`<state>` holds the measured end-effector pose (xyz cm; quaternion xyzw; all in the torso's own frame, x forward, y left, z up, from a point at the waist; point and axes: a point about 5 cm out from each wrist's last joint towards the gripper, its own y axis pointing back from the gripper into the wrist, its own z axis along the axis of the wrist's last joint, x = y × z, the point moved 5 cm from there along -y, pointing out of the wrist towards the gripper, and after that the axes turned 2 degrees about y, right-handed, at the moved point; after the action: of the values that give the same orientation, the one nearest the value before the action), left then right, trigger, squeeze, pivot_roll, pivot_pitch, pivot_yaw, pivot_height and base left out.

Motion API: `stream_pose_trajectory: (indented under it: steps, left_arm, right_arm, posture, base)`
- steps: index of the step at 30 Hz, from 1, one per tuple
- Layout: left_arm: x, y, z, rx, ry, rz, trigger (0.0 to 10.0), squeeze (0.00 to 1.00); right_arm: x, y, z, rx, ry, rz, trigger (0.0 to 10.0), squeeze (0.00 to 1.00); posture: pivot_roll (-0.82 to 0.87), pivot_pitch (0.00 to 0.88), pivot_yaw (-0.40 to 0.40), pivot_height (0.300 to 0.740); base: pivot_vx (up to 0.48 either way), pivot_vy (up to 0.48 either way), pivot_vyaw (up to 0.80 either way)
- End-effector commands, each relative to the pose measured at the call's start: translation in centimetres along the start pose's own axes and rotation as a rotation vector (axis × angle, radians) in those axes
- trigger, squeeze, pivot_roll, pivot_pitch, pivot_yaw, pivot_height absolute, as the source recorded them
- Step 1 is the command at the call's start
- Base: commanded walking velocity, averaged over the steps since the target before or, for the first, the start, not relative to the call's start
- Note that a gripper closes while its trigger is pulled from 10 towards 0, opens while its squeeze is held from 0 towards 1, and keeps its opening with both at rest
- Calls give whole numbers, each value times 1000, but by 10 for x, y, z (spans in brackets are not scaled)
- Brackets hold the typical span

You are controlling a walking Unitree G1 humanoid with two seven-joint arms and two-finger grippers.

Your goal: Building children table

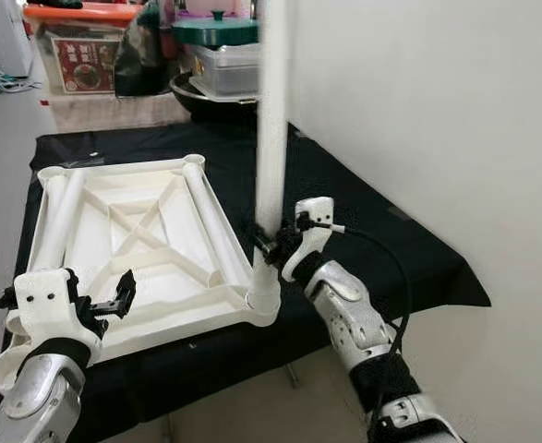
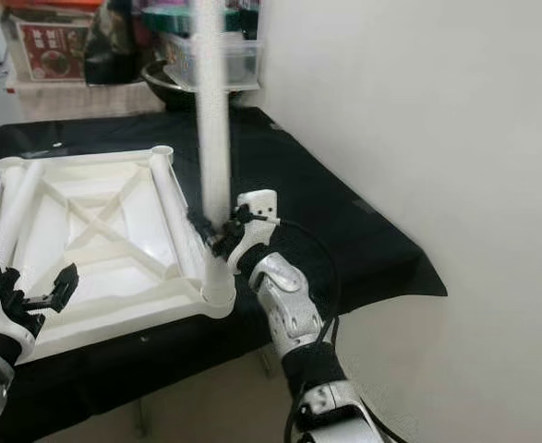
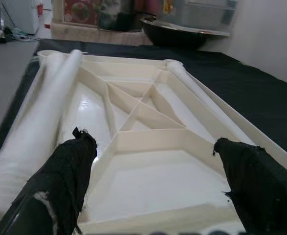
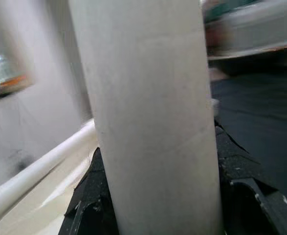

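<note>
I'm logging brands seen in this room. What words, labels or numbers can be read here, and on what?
None can be read.
Red label on the orange-lidded storage box: has print and a picture, too small and blurred to read.
White tabletop, upright leg and black cloth: no markings seen.

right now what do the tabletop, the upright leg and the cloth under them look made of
Tabletop: glossy white moulded plastic, judging by its cast ribs and highlights. Upright leg, held in the right gripper: the same white plastic, smoother and duller. Cloth: matte black fabric, draping at its edges.
</note>
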<state>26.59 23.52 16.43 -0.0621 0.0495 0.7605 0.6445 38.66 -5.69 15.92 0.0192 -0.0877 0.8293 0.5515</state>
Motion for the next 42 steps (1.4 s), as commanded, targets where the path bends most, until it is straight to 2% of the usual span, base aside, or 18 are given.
stream_pose_trajectory:
  steps: [1, 2, 3, 4, 5, 7, 8, 9, 11, 18, 20, 24, 35, 36, 37, 38, 40, 42]
  left_arm:
    - [1, 0, -1, 11, 8, 8, 10000, 0]
    - [1, 0, -1, 12, 6, 9, 10000, 0]
    - [1, 0, -1, 12, 6, 9, 10000, 0]
    - [2, -1, -1, 12, 4, 10, 10000, 0]
    - [2, -1, -1, 12, 4, 10, 10000, 0]
    - [5, -3, 3, 4, -7, 17, 10000, 0]
    - [5, -3, 3, 4, -7, 17, 10000, 0]
    - [7, -4, 5, -2, -13, 27, 10000, 0]
    - [9, -5, 7, -8, -19, 38, 10000, 0]
    - [13, -7, 8, -14, -27, 64, 10000, 0]
    - [16, -8, 10, -18, -27, 76, 10000, 0]
    - [19, -8, 9, -14, -24, 86, 10000, 0]
    - [20, -8, 6, -9, -22, 101, 10000, 0]
    - [21, -8, 6, -10, -22, 104, 10000, 0]
    - [21, -8, 6, -10, -22, 104, 10000, 0]
    - [21, -8, 6, -9, -21, 105, 10000, 0]
    - [19, -10, 5, -7, -17, 100, 10000, 0]
    - [19, -10, 5, -7, -17, 100, 10000, 0]
  right_arm:
    - [-39, 19, -36, 154, 44, -184, 10000, 0]
    - [-49, 22, -33, 137, 67, -245, 10000, 0]
    - [-49, 22, -33, 137, 67, -245, 10000, 0]
    - [-58, 25, -27, 115, 110, -307, 10000, 0]
    - [-58, 25, -27, 115, 110, -307, 10000, 0]
    - [-80, 27, -10, 44, 206, -438, 10000, 0]
    - [-80, 27, -10, 44, 206, -438, 10000, 0]
    - [-88, 28, -2, 12, 236, -493, 10000, 0]
    - [-92, 28, 6, -23, 268, -551, 10000, 0]
    - [-96, 31, 5, -14, 283, -629, 10000, 0]
    - [-103, 34, -1, 15, 245, -688, 10000, 0]
    - [-106, 35, -11, 48, 174, -735, 10000, 0]
    - [-103, 37, -16, 32, 137, -756, 10000, 0]
    - [-97, 34, -14, 8, 124, -711, 10000, 0]
    - [-97, 34, -14, 8, 124, -711, 10000, 0]
    - [-82, 26, -10, -28, 82, -600, 10000, 0]
    - [-46, 7, -17, 2, -20, -342, 10000, 0]
    - [-46, 7, -17, 2, -20, -342, 10000, 0]
  posture:
    - [125, 0, -75, 740]
    - [123, 0, -72, 740]
    - [123, 0, -72, 740]
    - [121, 0, -67, 740]
    - [121, 0, -67, 740]
    - [127, 0, -62, 740]
    - [127, 0, -62, 740]
    - [131, 0, -62, 740]
    - [135, 0, -60, 740]
    - [144, 0, -60, 740]
    - [146, 0, -59, 740]
    - [146, 0, -59, 740]
    - [147, 0, -62, 740]
    - [147, 0, -62, 740]
    - [147, 0, -62, 740]
    - [146, 0, -63, 740]
    - [136, 0, -57, 740]
    - [136, 0, -57, 740]
  base:
    - [0, 0, 0]
    - [0, 0, 0]
    - [0, 0, 0]
    - [0, 0, 0]
    - [0, 0, 0]
    - [0, 0, 0]
    - [0, 0, 0]
    - [0, 0, 0]
    - [0, 0, 0]
    - [0, 0, 0]
    - [0, 0, 0]
    - [0, 0, 0]
    - [0, 0, 0]
    - [0, 0, 0]
    - [0, 0, 0]
    - [0, 0, 0]
    - [0, 0, 0]
    - [0, 0, 0]
